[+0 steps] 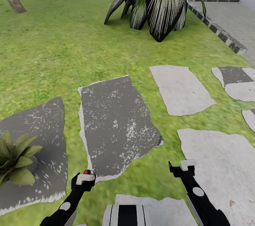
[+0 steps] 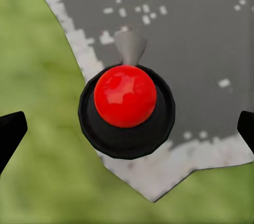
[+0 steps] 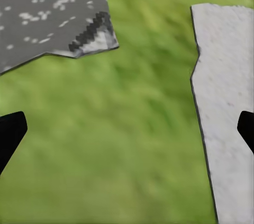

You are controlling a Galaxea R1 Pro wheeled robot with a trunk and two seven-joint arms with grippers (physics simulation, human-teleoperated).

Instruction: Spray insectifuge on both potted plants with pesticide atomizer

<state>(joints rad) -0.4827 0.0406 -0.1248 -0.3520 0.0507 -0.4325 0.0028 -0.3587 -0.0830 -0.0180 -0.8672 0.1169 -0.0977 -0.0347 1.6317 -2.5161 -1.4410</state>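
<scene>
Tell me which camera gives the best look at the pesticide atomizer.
The left wrist view: the pesticide atomizer sits large and centred between the left hand's spread fingertips, red top and nozzle clear. The head view shows just a tiny red-topped speck at that hand.

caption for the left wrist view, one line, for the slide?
Left pincer open above the pesticide atomizer, red top facing the camera, at the corner of a dark grey stepping slab beside lawn.

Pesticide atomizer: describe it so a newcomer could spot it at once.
Start at the darkest stepping slab mid-lawn and follow it to its near-left corner. There, by the left gripper, sits the pesticide atomizer: a tiny black bottle with a glossy red top, the one red thing among grass and stone.
</scene>
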